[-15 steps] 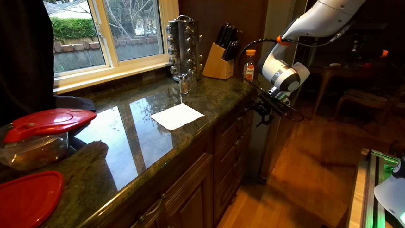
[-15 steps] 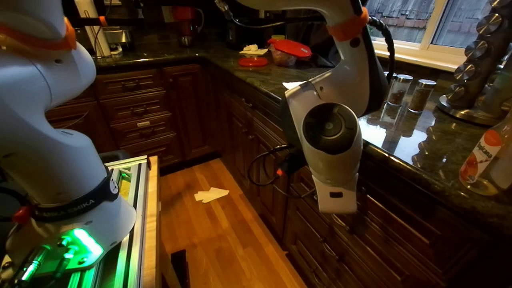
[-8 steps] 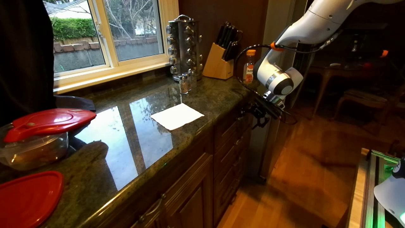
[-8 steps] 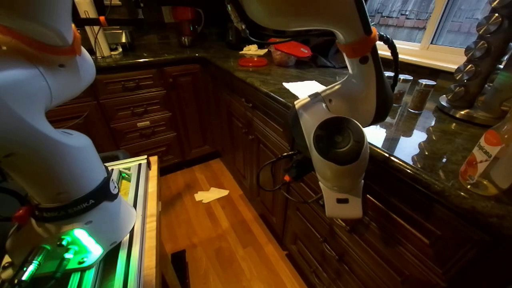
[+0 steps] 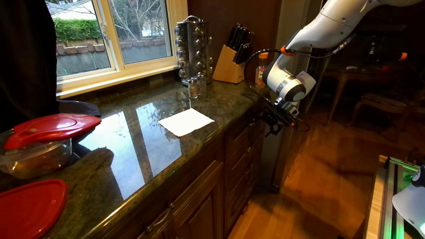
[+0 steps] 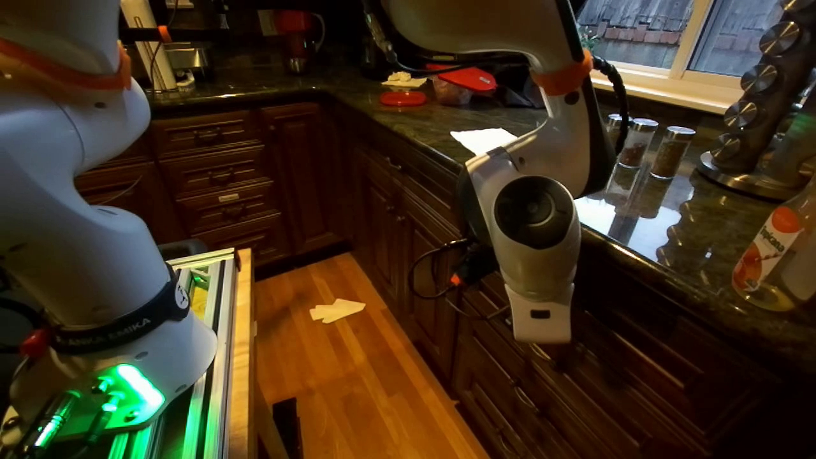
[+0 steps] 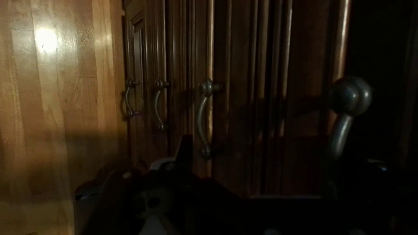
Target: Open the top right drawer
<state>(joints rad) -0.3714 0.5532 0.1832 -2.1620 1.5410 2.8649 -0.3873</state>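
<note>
The top right drawer (image 5: 236,136) is shut, its dark brown front flush below the countertop edge; its inside is hidden. Its front also shows in the wrist view (image 7: 308,65), with the curved metal handle (image 7: 350,98) near the right side, large and close. My gripper (image 5: 260,126) is in front of the drawer stack near that top handle. In the wrist view the gripper (image 7: 282,150) is open, one dark finger at left, the right one lost in shadow. The handle's lower end fades into the dark near it; contact cannot be told. The gripper is hidden behind the wrist in an exterior view.
Lower drawer handles (image 7: 204,119) stick out below. The countertop edge (image 5: 212,141) overhangs the fronts. A juice bottle (image 5: 260,71), a knife block (image 5: 229,64) and a spice rack (image 5: 196,49) stand above. A white sheet (image 5: 186,122) lies on the counter.
The arm and gripper have moved toward the drawer fronts and a little lower, with only a small shift in the last half second. The drawer has not moved.
</note>
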